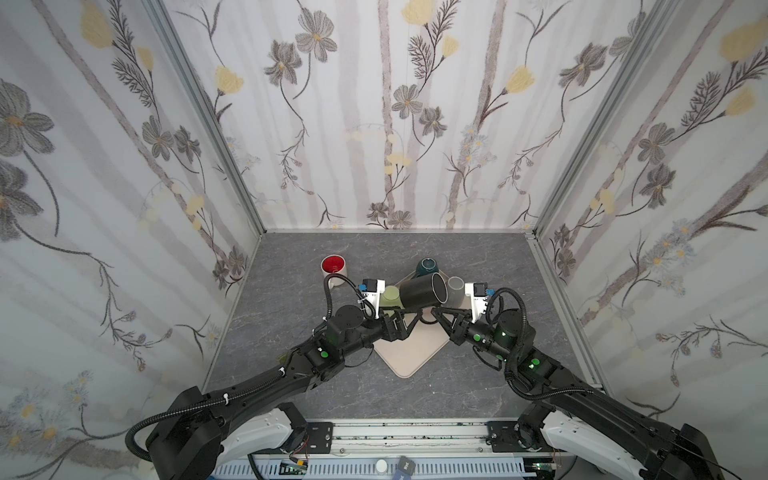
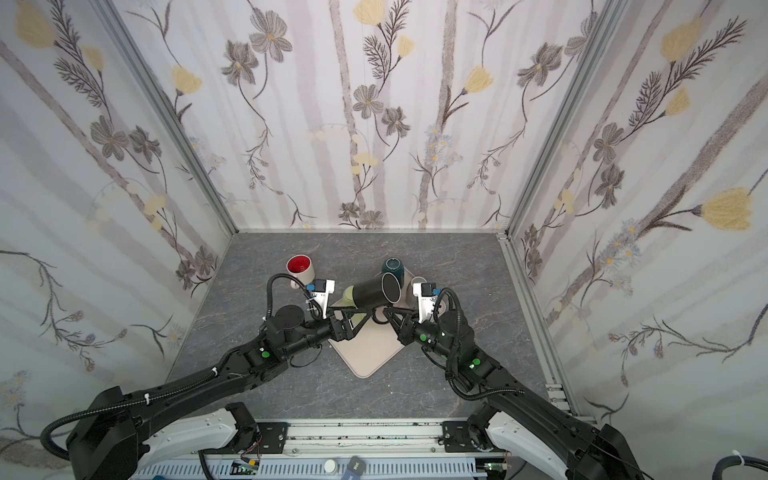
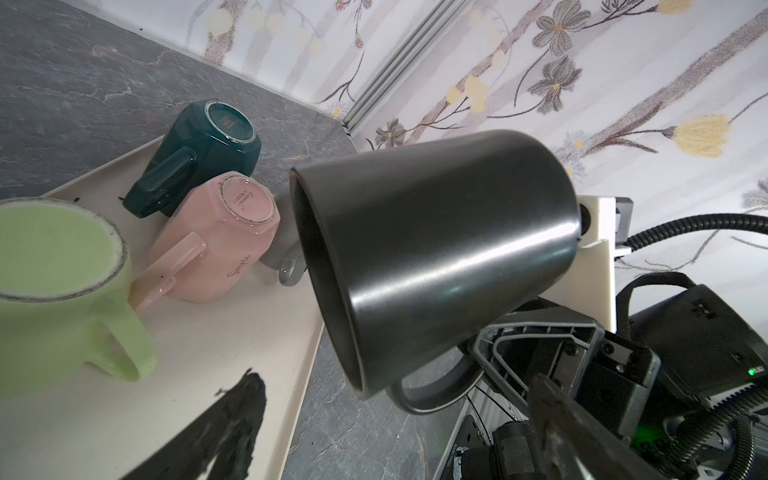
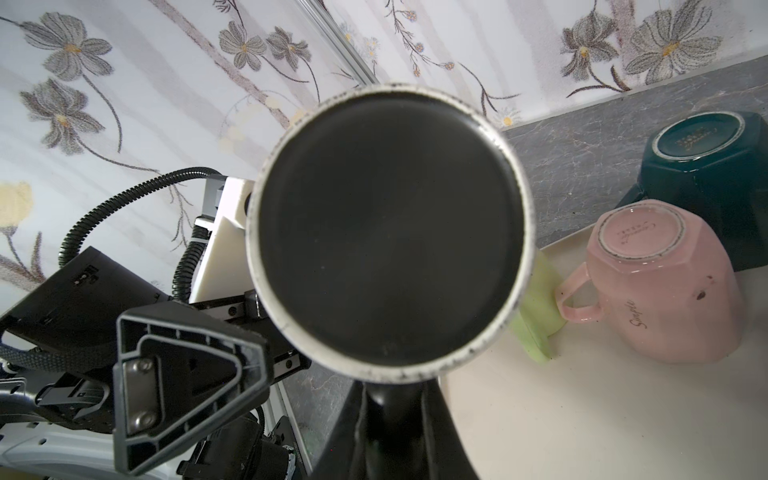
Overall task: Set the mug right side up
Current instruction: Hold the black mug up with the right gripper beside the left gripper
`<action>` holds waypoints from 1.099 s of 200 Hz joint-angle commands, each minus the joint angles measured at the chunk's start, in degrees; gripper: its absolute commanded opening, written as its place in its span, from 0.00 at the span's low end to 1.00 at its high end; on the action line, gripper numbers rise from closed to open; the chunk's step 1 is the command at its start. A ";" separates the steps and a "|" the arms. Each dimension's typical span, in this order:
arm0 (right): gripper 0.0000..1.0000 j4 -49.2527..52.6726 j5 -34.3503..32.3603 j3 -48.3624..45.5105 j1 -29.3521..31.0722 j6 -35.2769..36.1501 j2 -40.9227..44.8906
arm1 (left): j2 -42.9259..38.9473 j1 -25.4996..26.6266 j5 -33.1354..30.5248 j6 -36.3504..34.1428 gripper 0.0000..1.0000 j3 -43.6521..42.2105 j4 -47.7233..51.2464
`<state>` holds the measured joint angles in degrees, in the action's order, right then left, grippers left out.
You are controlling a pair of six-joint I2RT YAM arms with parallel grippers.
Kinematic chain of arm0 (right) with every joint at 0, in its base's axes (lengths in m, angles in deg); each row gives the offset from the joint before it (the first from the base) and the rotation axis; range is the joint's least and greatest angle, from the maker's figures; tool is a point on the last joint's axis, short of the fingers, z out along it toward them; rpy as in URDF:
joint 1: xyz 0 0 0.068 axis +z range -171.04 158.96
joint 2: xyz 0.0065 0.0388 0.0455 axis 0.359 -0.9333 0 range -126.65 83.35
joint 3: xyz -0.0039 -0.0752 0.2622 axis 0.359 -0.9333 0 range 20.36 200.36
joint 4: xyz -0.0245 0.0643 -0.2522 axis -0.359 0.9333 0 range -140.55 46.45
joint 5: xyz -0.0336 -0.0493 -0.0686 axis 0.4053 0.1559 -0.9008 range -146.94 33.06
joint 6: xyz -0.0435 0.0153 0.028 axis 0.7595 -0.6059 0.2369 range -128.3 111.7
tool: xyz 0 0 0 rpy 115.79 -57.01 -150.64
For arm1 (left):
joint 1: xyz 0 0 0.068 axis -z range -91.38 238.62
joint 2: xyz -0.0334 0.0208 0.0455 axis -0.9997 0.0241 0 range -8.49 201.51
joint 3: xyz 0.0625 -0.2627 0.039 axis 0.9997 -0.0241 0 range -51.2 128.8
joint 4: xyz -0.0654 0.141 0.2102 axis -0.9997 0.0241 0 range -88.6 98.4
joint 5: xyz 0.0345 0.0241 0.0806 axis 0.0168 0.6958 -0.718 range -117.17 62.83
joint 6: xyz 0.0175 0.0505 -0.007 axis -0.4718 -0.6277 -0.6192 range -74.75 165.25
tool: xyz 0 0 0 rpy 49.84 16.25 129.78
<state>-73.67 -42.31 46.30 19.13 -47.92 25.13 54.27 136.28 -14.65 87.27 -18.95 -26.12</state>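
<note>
**Workpiece.** The matte black ceramic mug (image 1: pixel 422 293) is in the air above the far part of the cream rounded-square tray (image 1: pixel 409 357). It lies roughly on its side. The white-rimmed base faces the right arm and the mouth faces the left arm. The handle points down towards the tray.

**Right hand.** The right hand (image 1: pixel 436 312) is clenched on the mug's handle and carries the whole weight. In the right wrist view, the fingers pinch the handle just below the base disc.

**Left hand.** The left hand (image 1: pixel 405 320) is released, with the jaws spread wide. It sits just beside the mouth end of the mug. It appears to touch nothing, although the mug body hides part of the gap in both top views.

**Surroundings.**
- Tray: a pale green mug (image 3: pixel 54 282), a pink faceted mug (image 3: pixel 220 241) and a dark teal mug (image 1: pixel 428 266) stand base-up.
- Tray: a grey mug (image 1: pixel 455 286) is mostly hidden.
- Bench: a cream mug with a red interior (image 1: pixel 333 268) stands upright on the grey marbled bench (image 1: pixel 291 299), well apart from the tray.

**Progress (judgement).** The lift is done and the inversion is about half complete. The remaining steps are:
1. Rotate the mug until the mouth faces up.
2. Lower the base onto a free surface.
3. Release the handle.
</note>
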 commanded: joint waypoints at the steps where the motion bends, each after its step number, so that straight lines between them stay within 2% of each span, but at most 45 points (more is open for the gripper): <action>1: 0.00 -8.02 -0.37 0.17 0.05 -0.47 0.64 | 0.34 0.35 2.07 -0.27 1.00 -0.17 -4.45; 121: 0.00 -13.27 1.86 -0.35 0.01 -2.84 0.86 | 3.99 2.23 5.20 -2.65 0.83 0.27 -13.13; 220: 0.00 -19.30 4.17 -2.42 0.05 -5.47 -1.08 | 6.65 2.13 6.75 -2.64 0.78 2.02 -17.53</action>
<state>-83.92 -40.17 44.22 19.02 -52.14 24.80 60.72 138.47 -8.77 84.69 -17.96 -39.04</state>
